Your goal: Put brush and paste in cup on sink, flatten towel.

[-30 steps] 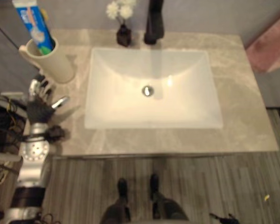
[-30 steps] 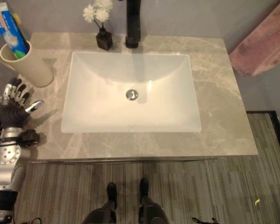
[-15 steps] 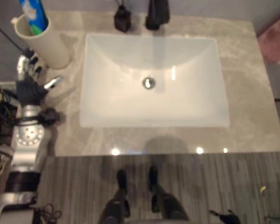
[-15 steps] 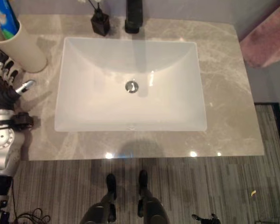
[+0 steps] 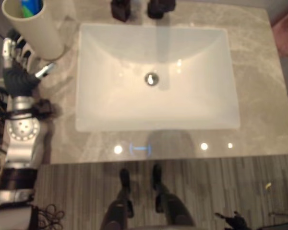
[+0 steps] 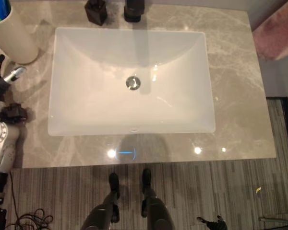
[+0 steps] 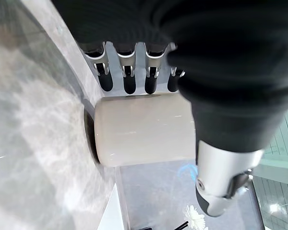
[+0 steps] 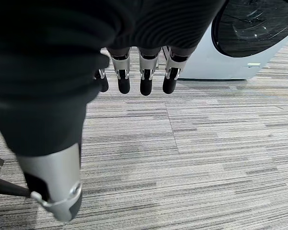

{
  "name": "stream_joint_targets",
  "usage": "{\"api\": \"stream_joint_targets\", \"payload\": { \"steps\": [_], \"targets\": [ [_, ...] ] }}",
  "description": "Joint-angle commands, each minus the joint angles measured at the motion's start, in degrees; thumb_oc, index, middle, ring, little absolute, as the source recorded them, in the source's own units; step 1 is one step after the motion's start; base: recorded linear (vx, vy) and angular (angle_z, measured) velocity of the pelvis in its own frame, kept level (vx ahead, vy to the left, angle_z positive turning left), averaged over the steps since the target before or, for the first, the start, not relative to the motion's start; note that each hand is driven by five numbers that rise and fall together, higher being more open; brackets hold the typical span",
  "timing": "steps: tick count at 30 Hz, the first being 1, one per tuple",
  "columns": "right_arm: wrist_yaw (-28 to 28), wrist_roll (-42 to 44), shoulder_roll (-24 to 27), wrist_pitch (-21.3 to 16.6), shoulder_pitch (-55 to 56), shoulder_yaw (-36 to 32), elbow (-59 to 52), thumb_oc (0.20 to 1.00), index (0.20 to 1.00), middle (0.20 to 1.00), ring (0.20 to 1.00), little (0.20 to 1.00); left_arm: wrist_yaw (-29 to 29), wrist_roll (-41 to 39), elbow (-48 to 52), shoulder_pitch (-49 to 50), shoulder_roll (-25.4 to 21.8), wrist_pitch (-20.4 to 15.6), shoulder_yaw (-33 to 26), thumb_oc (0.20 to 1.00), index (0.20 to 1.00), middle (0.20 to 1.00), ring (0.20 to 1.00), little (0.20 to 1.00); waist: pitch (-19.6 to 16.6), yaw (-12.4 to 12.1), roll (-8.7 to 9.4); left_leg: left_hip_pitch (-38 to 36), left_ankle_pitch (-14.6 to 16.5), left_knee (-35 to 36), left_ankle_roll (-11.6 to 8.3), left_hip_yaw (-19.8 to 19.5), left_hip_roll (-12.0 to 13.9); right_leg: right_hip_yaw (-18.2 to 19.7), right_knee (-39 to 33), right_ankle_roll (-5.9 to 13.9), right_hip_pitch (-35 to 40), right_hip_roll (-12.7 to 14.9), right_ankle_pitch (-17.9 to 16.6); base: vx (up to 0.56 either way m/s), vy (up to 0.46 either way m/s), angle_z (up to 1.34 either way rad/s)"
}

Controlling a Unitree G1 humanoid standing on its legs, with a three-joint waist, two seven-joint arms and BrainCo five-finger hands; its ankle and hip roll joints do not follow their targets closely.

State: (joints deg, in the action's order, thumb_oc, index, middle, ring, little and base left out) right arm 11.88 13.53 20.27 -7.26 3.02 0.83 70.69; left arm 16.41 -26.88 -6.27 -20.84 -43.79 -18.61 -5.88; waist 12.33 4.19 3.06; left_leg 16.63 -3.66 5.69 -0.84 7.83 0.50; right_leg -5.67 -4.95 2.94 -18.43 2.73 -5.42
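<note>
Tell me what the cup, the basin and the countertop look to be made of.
Cup: smooth matte cream, likely ceramic or plastic; its even, soft sheen leaves that open. Basin: glossy white, probably glazed ceramic, given the light glints. Countertop: polished grey-beige stone or a stone-look slab, with pale veining and mirrored ceiling lights.

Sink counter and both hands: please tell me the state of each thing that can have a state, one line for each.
cup: upright on the counter, toothpaste inside
toothpaste: standing in the cup
sink basin: empty, no water
left hand: open, beside the cup, holding nothing
right hand: open, over the floor, holding nothing
towel: hanging beyond the counter's far right
</note>
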Motion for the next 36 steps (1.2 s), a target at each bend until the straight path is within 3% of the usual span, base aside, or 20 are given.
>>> {"api": "stream_joint_targets", "payload": {
  "steps": [1, 4, 6, 22, 36],
  "targets": [
    [1.1, -0.3, 2.3, 0.2, 0.8, 2.7, 0.8, 1.000, 1.000, 1.000, 1.000, 1.000, 0.6, 2.1, -2.4, 3.5, 1.3, -1.0, 0.1, 1.000, 1.000, 1.000, 1.000, 1.000, -1.8, 1.5, 0.41, -1.2, 4.9, -0.7, 0.09, 1.2, 1.6, 1.9, -0.1, 2.50, 0.4, 0.8, 4.2, -0.01, -0.016, -0.08],
    [0.8, -0.8, 2.7, 0.5, 0.8, 2.4, 0.9, 1.000, 1.000, 1.000, 1.000, 1.000, -0.6, 2.6, -0.9, 6.7, 2.4, 0.0, -1.3, 1.000, 1.000, 1.000, 1.000, 1.000, -2.3, 1.1, 0.70, -2.4, 5.1, -0.7, 0.07, 1.0, 1.8, 1.6, -0.1, 2.15, 1.7, 0.7, 4.8, -0.01, -0.012, -0.03],
    [0.8, -0.9, 3.0, 0.6, 0.6, 2.2, 0.8, 1.000, 1.000, 1.000, 1.000, 1.000, -0.8, 2.5, -0.7, 7.6, 3.1, 0.3, -1.7, 0.200, 0.200, 0.200, 0.200, 0.200, -2.4, 1.0, 0.87, -2.9, 5.2, -0.7, 0.01, 0.8, 1.8, 1.5, -0.1, 2.08, 2.2, 0.6, 4.9, -0.04, -0.011, -0.01],
    [-0.3, -1.3, 2.7, 1.0, 1.0, 1.1, 2.4, 1.000, 1.000, 1.000, 1.000, 1.000, -2.7, 3.6, 1.9, 11.7, 4.7, 1.7, -3.7, 0.200, 0.200, 0.200, 0.200, 0.200, -3.4, 0.4, 3.61, -4.6, 5.3, -0.7, 0.00, 0.9, 2.7, 1.3, -0.1, 1.65, 3.9, -0.2, 5.1, -0.05, -0.008, 0.01],
    [-0.6, -1.0, 2.4, 1.0, 1.2, 1.2, 3.2, 1.000, 1.000, 1.000, 1.000, 1.000, -5.2, -0.2, 1.4, 10.3, 4.1, 1.3, -1.5, 0.200, 0.200, 0.200, 0.200, 0.200, -5.1, 0.8, 3.30, -5.8, 5.4, -0.7, 0.06, 2.0, 2.8, 2.3, -0.1, 1.65, 4.5, -0.4, 5.1, -0.01, -0.005, -0.03]
  ]
}}
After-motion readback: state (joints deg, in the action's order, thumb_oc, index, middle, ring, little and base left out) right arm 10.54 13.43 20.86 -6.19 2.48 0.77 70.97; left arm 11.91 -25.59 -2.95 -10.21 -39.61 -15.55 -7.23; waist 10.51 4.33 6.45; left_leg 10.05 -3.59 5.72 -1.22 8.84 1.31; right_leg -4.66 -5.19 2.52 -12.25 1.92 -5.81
